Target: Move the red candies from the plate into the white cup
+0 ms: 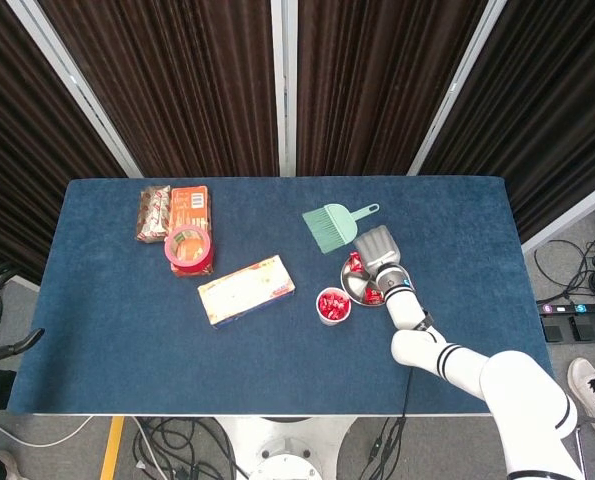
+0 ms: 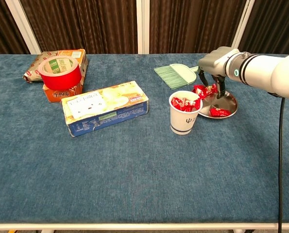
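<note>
We read no brand; the white cup (image 2: 184, 112) bears a small dark mark shaped like a ψ. The right hand (image 2: 213, 62) hangs over the round metal plate (image 2: 228, 103), fingers pointing down among the red candies (image 2: 205, 90); we cannot tell whether it grips any. More wrapped candies fill the cup, just beside the plate on the blue cloth counter (image 2: 134, 165).

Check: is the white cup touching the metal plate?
We cannot tell. Chest view shows the white cup overlapping the edge of the metal plate.
</note>
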You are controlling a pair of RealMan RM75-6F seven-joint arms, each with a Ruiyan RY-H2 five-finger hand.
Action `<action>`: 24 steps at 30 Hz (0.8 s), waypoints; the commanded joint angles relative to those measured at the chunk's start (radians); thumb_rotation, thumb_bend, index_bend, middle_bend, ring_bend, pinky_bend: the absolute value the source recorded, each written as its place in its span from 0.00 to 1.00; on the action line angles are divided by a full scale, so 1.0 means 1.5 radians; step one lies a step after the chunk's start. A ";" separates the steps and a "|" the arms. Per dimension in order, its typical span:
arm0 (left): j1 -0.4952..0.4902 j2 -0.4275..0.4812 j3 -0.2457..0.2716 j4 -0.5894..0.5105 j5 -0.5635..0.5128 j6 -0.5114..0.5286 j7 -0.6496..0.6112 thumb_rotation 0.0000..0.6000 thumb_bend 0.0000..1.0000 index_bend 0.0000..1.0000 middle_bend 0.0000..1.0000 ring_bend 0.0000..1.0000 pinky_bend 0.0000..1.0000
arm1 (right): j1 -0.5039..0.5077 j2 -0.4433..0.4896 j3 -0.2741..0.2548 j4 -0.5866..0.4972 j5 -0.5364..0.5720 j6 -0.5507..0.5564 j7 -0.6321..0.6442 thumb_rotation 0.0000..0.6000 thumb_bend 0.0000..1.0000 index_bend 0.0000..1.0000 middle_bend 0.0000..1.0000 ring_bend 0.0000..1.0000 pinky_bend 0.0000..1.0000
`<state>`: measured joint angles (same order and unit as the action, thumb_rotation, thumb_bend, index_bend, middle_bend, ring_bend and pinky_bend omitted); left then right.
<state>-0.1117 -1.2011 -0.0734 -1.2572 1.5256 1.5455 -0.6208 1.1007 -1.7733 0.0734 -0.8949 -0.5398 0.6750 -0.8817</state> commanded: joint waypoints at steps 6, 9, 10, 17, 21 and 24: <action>0.001 -0.002 -0.001 0.003 -0.003 -0.002 -0.007 0.27 0.09 0.17 0.16 0.10 0.20 | 0.002 -0.008 -0.004 0.013 0.025 -0.009 -0.026 1.00 0.07 0.44 1.00 1.00 1.00; 0.001 -0.002 -0.001 0.003 -0.002 -0.001 -0.011 0.27 0.09 0.17 0.16 0.10 0.20 | 0.002 -0.011 -0.005 0.015 0.033 -0.012 -0.032 1.00 0.08 0.45 1.00 1.00 1.00; 0.001 -0.002 -0.001 0.003 -0.002 -0.001 -0.011 0.27 0.09 0.17 0.16 0.10 0.20 | 0.002 -0.011 -0.005 0.015 0.036 -0.013 -0.034 1.00 0.09 0.46 1.00 1.00 1.00; -0.001 -0.002 -0.001 0.002 -0.001 -0.002 -0.015 0.27 0.09 0.17 0.16 0.10 0.20 | 0.003 -0.014 -0.004 0.017 0.042 -0.015 -0.037 1.00 0.10 0.48 1.00 1.00 1.00; -0.001 -0.001 -0.002 0.002 -0.002 -0.003 -0.015 0.26 0.09 0.17 0.16 0.10 0.20 | 0.007 -0.022 0.000 0.031 0.049 -0.024 -0.038 1.00 0.10 0.48 1.00 1.00 1.00; -0.001 -0.001 -0.002 0.004 -0.003 -0.004 -0.015 0.27 0.09 0.17 0.16 0.10 0.20 | 0.010 -0.030 -0.001 0.042 0.054 -0.031 -0.042 1.00 0.10 0.48 1.00 1.00 1.00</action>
<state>-0.1128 -1.2029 -0.0768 -1.2516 1.5208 1.5397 -0.6439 1.1131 -1.8141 0.0721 -0.8363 -0.4624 0.6315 -0.9422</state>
